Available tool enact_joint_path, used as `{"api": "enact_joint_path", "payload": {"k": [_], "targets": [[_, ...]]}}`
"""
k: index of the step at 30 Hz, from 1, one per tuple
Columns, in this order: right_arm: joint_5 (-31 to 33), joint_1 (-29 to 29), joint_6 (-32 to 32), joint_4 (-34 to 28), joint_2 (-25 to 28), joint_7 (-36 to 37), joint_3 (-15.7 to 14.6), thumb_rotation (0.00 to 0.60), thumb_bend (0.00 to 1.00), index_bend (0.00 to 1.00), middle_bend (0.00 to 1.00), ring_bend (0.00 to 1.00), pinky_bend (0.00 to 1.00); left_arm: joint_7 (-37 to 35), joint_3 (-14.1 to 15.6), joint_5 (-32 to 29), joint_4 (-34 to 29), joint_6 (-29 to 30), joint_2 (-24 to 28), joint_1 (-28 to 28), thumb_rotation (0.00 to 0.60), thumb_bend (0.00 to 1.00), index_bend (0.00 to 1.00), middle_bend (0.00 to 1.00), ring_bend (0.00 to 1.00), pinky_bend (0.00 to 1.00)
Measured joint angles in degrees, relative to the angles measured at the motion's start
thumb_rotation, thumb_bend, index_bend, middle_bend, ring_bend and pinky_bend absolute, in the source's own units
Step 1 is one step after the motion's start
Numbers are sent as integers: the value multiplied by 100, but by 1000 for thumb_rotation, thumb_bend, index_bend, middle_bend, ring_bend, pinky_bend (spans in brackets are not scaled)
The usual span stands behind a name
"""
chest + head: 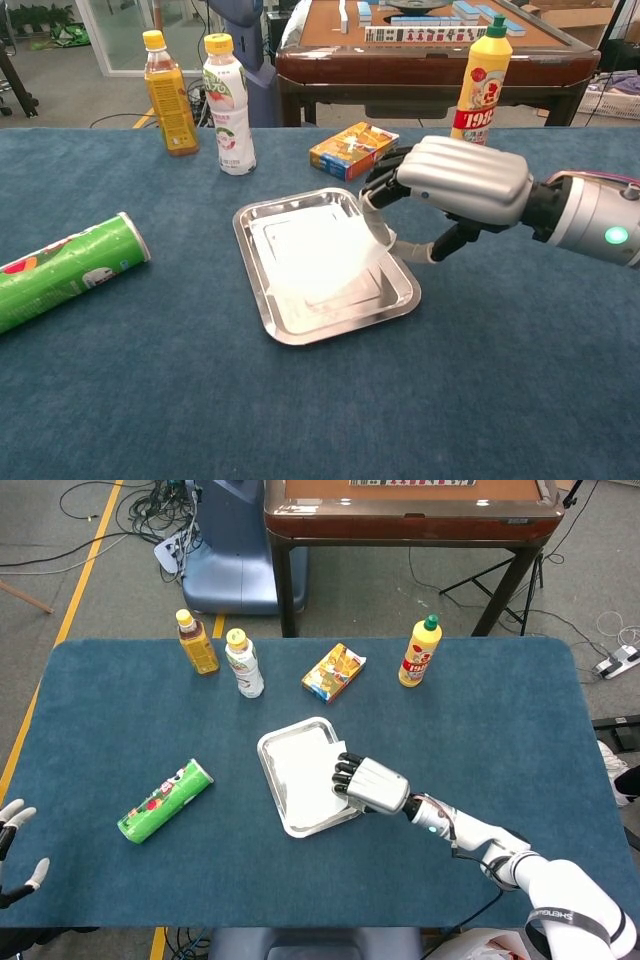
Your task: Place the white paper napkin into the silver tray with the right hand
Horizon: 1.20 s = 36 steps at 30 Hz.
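Note:
The white paper napkin (300,765) (315,250) lies spread flat inside the silver tray (263,752) (330,330) at the middle of the blue table. Its right corner lifts slightly over the tray's right rim. There my right hand (370,785) (460,180) hangs low and still pinches that corner between thumb and fingers. My left hand (15,850) shows only in the head view, at the table's near left edge, fingers apart and holding nothing.
A green chip can (165,800) (60,270) lies on its side left of the tray. Behind the tray stand an orange-drink bottle (198,642), a white bottle (244,664), a snack box (333,671) and a yellow bottle (419,653).

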Motion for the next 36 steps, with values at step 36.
{"api": "enact_joint_path", "payload": {"k": [36], "targets": [[-171, 448, 281, 1909, -573, 1139, -620, 600, 362, 681, 487, 347, 305, 257, -28, -38, -161, 63, 35, 71, 600, 274, 195, 122, 107, 0]]}}
